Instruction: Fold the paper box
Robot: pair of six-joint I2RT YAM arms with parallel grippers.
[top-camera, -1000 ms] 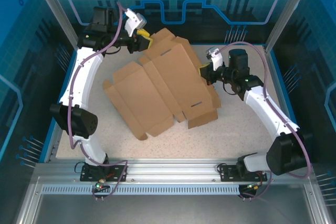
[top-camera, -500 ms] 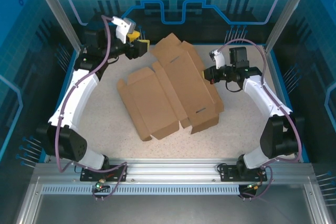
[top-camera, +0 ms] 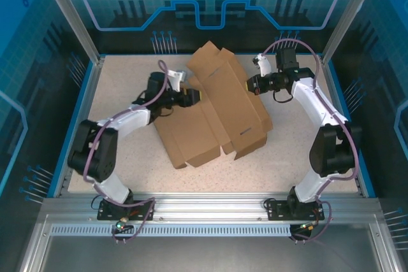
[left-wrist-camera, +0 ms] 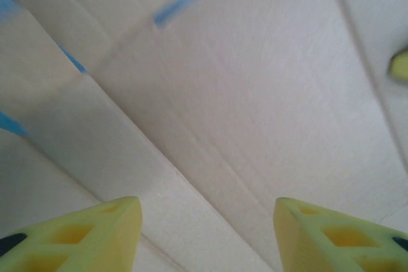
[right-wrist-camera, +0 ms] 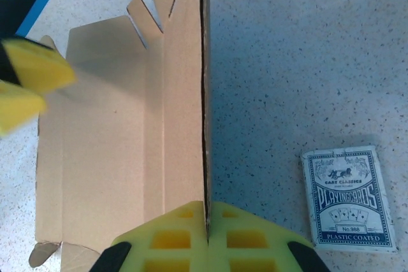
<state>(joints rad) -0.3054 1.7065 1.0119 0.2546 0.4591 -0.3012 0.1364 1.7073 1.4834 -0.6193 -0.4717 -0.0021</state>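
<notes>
Looking down from above, you see the paper box (top-camera: 220,109) lying partly folded near the middle of the desk (top-camera: 153,173). Your right fingers (right-wrist-camera: 194,221) are pressed together on the thin edge of an upright panel at the box's right side, and a pack of playing cards (right-wrist-camera: 347,199) lies on the desk nearby, apart from the cardboard. Your left fingers (top-camera: 193,96) stand apart over the box's left panel, gripping nothing.

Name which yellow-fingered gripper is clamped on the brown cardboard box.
The right gripper: it is shut on the edge of the brown corrugated cardboard box. The left gripper stands open over a panel.
</notes>
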